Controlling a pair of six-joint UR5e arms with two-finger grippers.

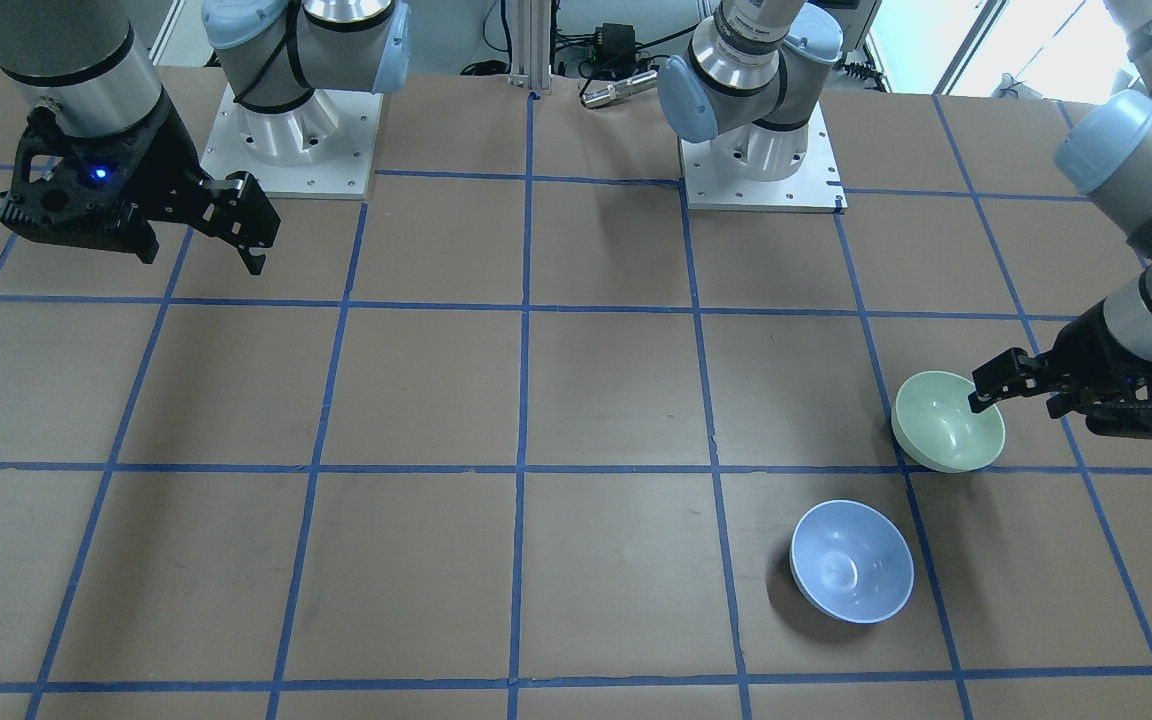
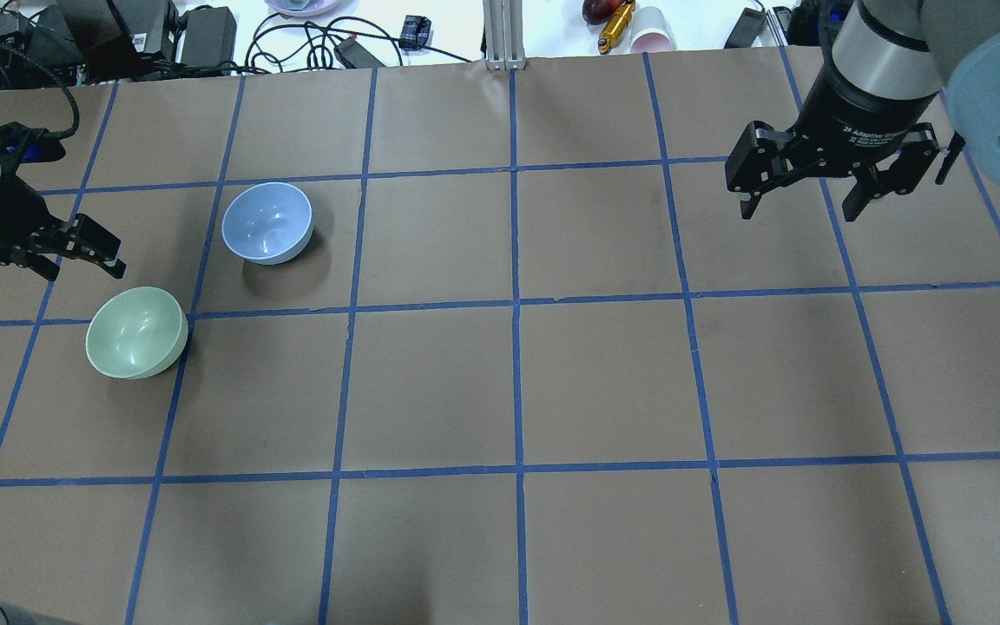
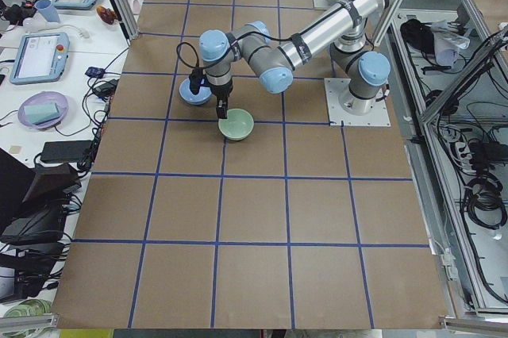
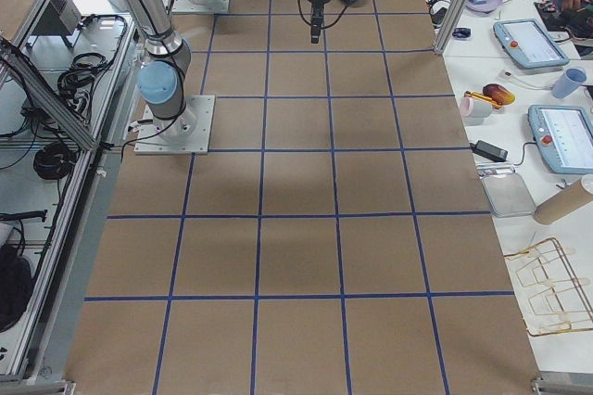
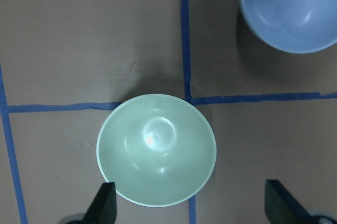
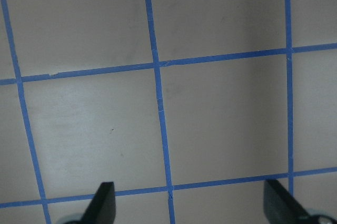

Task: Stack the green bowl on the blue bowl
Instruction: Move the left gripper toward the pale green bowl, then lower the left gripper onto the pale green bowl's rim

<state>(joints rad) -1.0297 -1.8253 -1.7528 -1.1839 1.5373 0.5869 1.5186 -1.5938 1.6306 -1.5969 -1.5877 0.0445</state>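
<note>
Shift sideways so one finger drops inside the small glossy mint-green bowl point(image 5: 156, 149) and the other outside its rim, then lower and pinch the wall squarely; sits upright on the brown blue-taped table point(image 2: 604, 382), near the glossy periwinkle-blue bowl point(image 5: 289, 8) but apart. Moving well above with the left gripper point(image 2: 79, 263) pointing down, spread wide, empty; parked well away with the right gripper point(image 2: 799, 213), likewise spread.

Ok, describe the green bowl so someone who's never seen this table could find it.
On the brown table gridded with blue tape, look at the robot's left side, where two small empty bowls sit apart. The green bowl is the one nearest the open left gripper, by a tape crossing; it is pale mint, its neighbour the blue bowl periwinkle.
</note>
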